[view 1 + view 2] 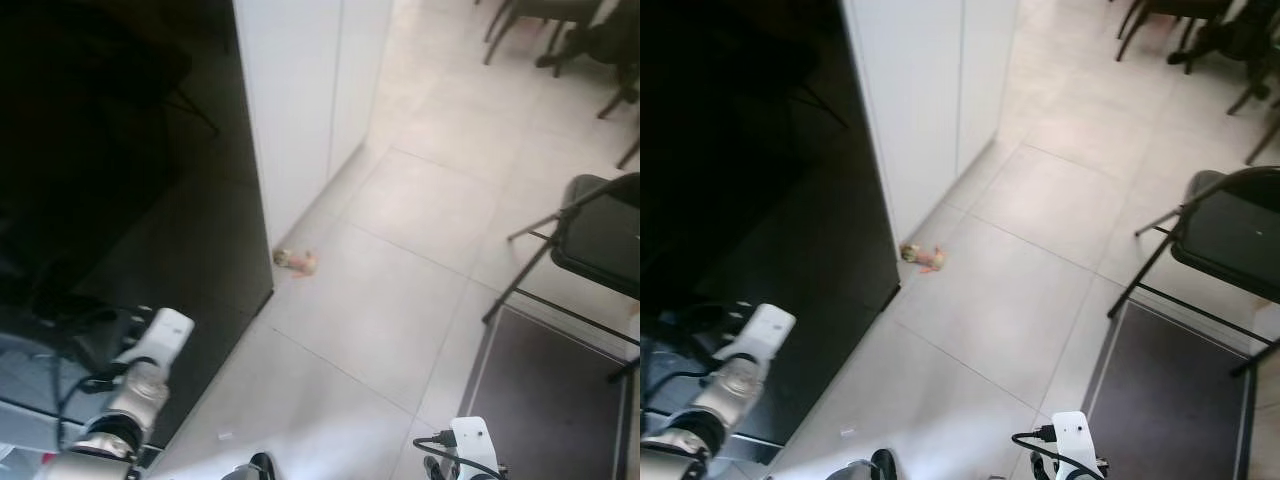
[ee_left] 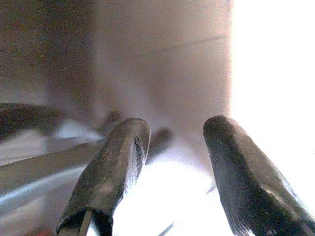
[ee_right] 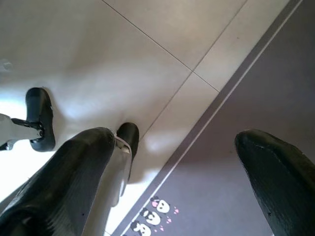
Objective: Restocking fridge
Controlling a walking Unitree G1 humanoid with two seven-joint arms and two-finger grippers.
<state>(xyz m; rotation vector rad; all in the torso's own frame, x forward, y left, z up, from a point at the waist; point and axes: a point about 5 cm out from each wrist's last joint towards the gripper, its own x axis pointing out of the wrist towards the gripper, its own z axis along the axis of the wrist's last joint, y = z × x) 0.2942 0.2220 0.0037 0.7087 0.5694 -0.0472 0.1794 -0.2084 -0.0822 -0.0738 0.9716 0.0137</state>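
A pale tiled floor [image 1: 400, 300] fills most of the head camera's downward view, crossed by thin grout lines. On the robot's left stands a tall, glossy black fridge [image 1: 120, 200], its door shut and its dark face reflecting dim shapes. Directly beyond it rises a white cabinet [image 1: 300, 90] with a vertical seam between its two panels. No brand name, label or writing can be read on either one.

On the robot's right, a dark grey mat [image 1: 550, 390] with a lighter border lies on the tiles. The right wrist view shows small panda figures with pink hearts [image 3: 152, 211] printed near the mat's edge. A black folding chair [image 1: 600, 235] stands partly over the mat, and more dark chair legs [image 1: 560, 30] appear far off at the top right.

The left arm [image 1: 135, 390], silver with a white end cap, is raised close against the fridge's black front. The left gripper [image 2: 172, 172] has its two black fingers spread moderately apart with nothing between them, facing a blurred grey surface. The right arm [image 1: 465, 450] hangs low over the mat's edge. The right gripper [image 3: 177, 187] has its fingers spread wide and empty, pointing down at the floor, where the robot's black feet [image 3: 39, 118] show.

A small tan and orange object [image 1: 297, 262], too small to identify, lies on the tiles just beside the foot of the white cabinet, near the fridge corner.
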